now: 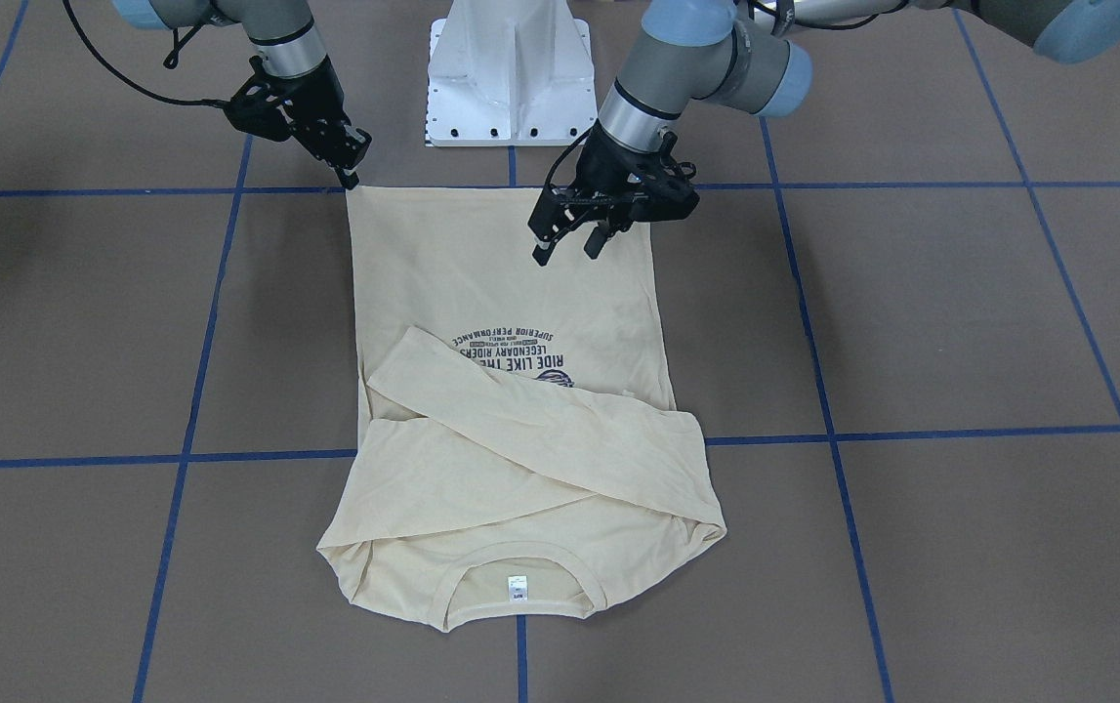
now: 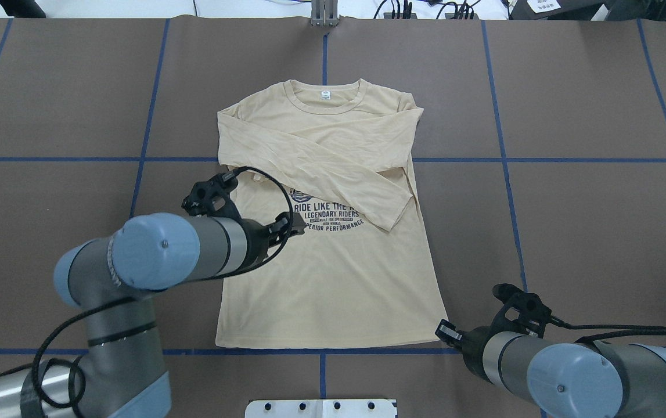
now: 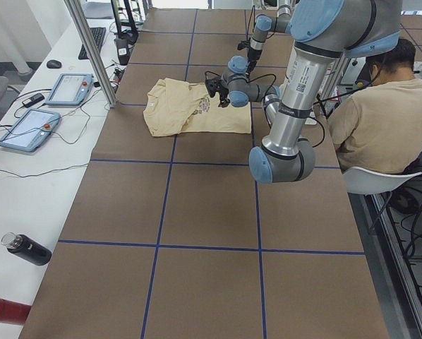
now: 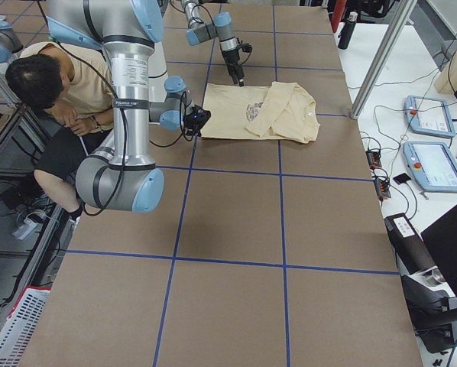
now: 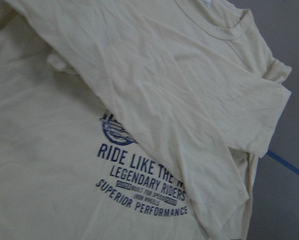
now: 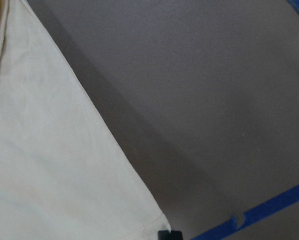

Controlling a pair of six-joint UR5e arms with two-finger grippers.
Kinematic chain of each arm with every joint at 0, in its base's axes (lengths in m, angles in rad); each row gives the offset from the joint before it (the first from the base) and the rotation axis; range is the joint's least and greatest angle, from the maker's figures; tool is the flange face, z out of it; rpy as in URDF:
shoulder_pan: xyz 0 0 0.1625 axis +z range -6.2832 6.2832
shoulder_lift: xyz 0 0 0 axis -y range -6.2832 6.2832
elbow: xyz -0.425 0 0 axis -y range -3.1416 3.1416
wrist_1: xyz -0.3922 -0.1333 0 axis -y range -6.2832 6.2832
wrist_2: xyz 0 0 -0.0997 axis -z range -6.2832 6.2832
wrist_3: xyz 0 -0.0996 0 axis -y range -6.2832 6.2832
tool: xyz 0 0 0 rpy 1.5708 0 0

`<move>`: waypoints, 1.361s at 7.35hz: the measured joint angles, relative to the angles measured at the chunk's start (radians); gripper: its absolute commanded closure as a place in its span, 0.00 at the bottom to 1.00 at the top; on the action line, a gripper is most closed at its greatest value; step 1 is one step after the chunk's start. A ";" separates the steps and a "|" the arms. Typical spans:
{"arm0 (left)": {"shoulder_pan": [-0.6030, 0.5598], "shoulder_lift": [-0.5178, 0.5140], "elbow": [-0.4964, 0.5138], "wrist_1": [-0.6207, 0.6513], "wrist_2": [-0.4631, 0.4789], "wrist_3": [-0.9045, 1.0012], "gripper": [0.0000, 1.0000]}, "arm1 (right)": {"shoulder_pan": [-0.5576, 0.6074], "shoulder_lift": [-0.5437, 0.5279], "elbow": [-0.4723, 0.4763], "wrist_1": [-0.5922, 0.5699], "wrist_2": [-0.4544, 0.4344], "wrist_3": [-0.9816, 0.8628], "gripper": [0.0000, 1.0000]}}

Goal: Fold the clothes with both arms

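- Cream-yellow long-sleeved T-shirt (image 1: 501, 293) with navy print (image 1: 511, 347) lies flat, front up, on the brown table (image 1: 911, 322), collar (image 1: 452, 596) away from the robot, both sleeves (image 1: 540, 430) crossed over the chest
- Probably light, limp and quick to crease; best taken at the two corners of the hem (image 2: 333, 347) so it lifts evenly
- Left gripper (image 1: 569, 249) hangs over the lower body, fingers spread, holding nothing
- Right gripper (image 1: 352, 176) sits at a hem corner; it is clenched

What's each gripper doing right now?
Left gripper: open, empty, over the T-shirt.
Right gripper: at the T-shirt's hem corner; shut.
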 measured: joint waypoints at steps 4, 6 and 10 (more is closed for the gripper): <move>0.224 0.187 -0.111 0.115 0.121 -0.105 0.30 | -0.001 -0.007 0.010 0.001 0.000 0.000 1.00; 0.234 0.195 -0.125 0.166 0.121 -0.110 0.33 | -0.001 -0.007 0.011 0.001 0.000 0.000 1.00; 0.236 0.205 -0.129 0.179 0.118 -0.111 1.00 | -0.001 -0.007 0.010 0.002 0.000 0.002 1.00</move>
